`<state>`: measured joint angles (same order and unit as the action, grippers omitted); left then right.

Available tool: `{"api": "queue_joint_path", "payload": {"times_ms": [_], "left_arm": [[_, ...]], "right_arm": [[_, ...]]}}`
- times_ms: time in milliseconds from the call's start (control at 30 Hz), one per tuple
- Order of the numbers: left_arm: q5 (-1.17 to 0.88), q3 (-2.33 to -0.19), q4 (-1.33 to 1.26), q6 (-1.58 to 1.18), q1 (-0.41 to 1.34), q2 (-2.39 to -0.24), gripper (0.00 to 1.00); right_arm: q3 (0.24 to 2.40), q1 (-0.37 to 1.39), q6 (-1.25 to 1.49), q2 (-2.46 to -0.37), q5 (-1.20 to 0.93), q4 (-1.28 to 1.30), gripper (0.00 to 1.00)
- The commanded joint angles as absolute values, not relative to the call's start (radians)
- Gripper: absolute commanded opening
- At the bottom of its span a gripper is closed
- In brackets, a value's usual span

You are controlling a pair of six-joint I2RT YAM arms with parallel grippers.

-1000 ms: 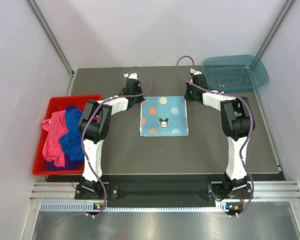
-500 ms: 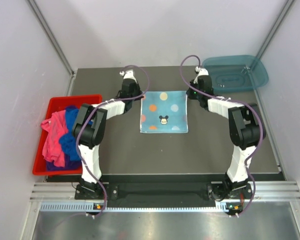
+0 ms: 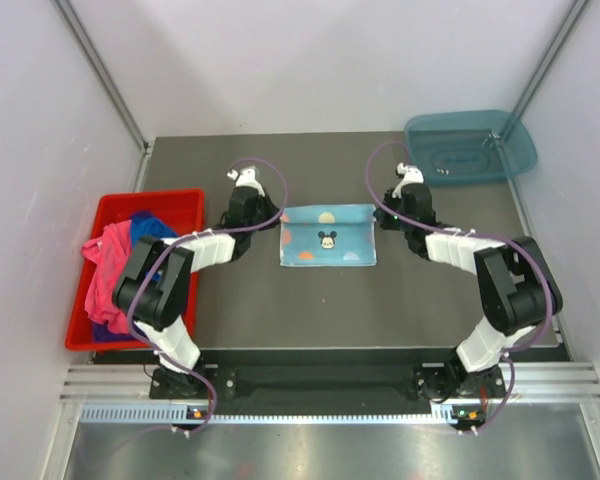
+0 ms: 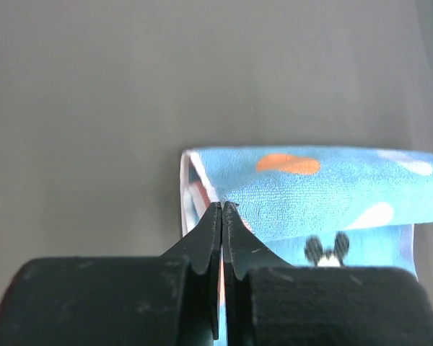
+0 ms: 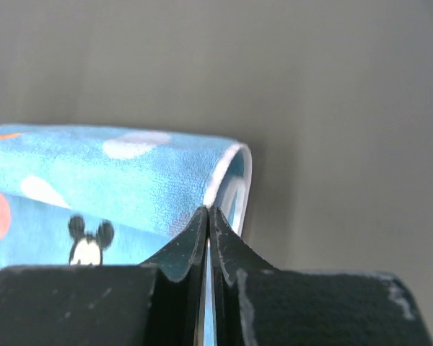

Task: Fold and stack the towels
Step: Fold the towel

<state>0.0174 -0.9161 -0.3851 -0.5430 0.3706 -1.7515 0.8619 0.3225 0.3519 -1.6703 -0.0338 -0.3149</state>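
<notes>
Two-armed, pinching far corners of the dotted towel (image 3: pixel 328 240) with left fingers (image 4: pixel 202 249) and right fingers (image 5: pixel 191 249) clamped tight, holding it curled over the dark grey surface (image 3: pixel 360 310) between pale walls (image 3: pixel 310 60).

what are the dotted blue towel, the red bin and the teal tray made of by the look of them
light blue towel: soft matte cloth, fine nubby pile up close, bends over in a loose fold; probably terry or microfibre. red bin: seemingly hard plastic, opaque, slight sheen, moulded rim. teal tray: plastic too, tinted and see-through, with moulded ridges.
</notes>
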Motion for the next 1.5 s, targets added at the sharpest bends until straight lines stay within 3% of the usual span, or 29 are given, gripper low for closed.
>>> {"api": "queue_joint_path", "payload": {"times_ms": [0, 533, 1467], "left_arm": [[0.006, -0.848, -0.465, -0.568, 0.385, -1.666, 0.00], [0.067, -0.678, -0.463, -0.580, 0.475, -1.536, 0.00], [0.095, -0.588, -0.449, -0.609, 0.505, -1.485, 0.00]], "right_arm": [[0.802, 0.339, 0.380, -1.586, -0.012, -0.394, 0.00], [0.597, 0.402, 0.416, -1.433, 0.055, -0.419, 0.00], [0.468, 0.445, 0.454, -1.358, 0.071, -0.436, 0.00]]}}
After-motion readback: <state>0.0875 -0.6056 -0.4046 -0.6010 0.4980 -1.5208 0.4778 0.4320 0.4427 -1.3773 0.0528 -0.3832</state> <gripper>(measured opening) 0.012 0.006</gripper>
